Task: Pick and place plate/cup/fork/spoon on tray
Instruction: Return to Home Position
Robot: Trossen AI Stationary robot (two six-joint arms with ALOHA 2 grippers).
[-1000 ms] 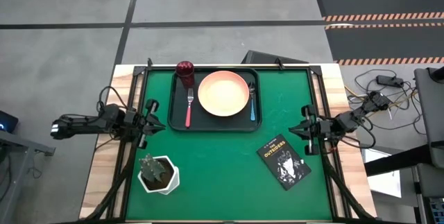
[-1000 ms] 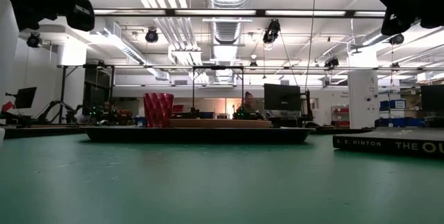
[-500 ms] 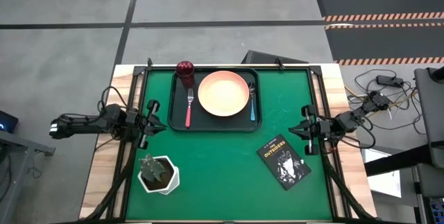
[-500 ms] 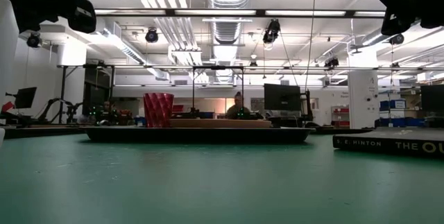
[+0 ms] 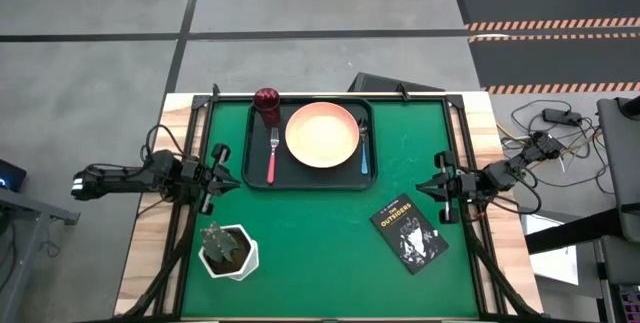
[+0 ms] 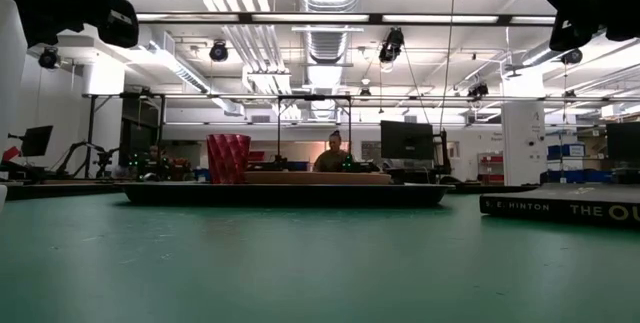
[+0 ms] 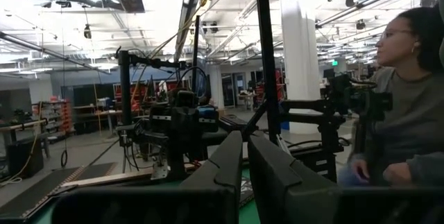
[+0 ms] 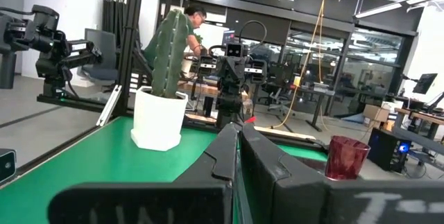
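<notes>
All four tableware items were found already on the tray (image 5: 306,181), which lay at the counter's (image 5: 320,253) far edge, nearer the far left corner. The plate (image 5: 322,134) sat at the tray's middle. The fork (image 5: 272,156) lay just beside it toward the tray's left rim, handle pointing to the near rim. The spoon (image 5: 365,149) lay along the tray's right rim, close against the plate. The cup (image 5: 266,101) stood upright in the tray's far left corner.

The left claw (image 5: 222,174) was held at the counter's left edge, beside the tray's near left corner; its fingers (image 7: 225,165) were seen nearly closed on nothing, only a thin gap between them. The right claw (image 5: 436,188) was held at the counter's right edge, well apart from the tray; its fingers (image 8: 225,151) were likewise drawn together and empty.

A black book (image 5: 409,233) lay toward the near right of the counter, and a white pot with a cactus (image 5: 229,250) stood near the near left corner; neither belongs to the task. A person (image 7: 402,120) was seen beyond the counter.

Judgement: the placing appeared complete, with both arms in a withdrawn, waiting pose. No further grasp seemed called for; at most, the arms would be kept clear of the tray.
</notes>
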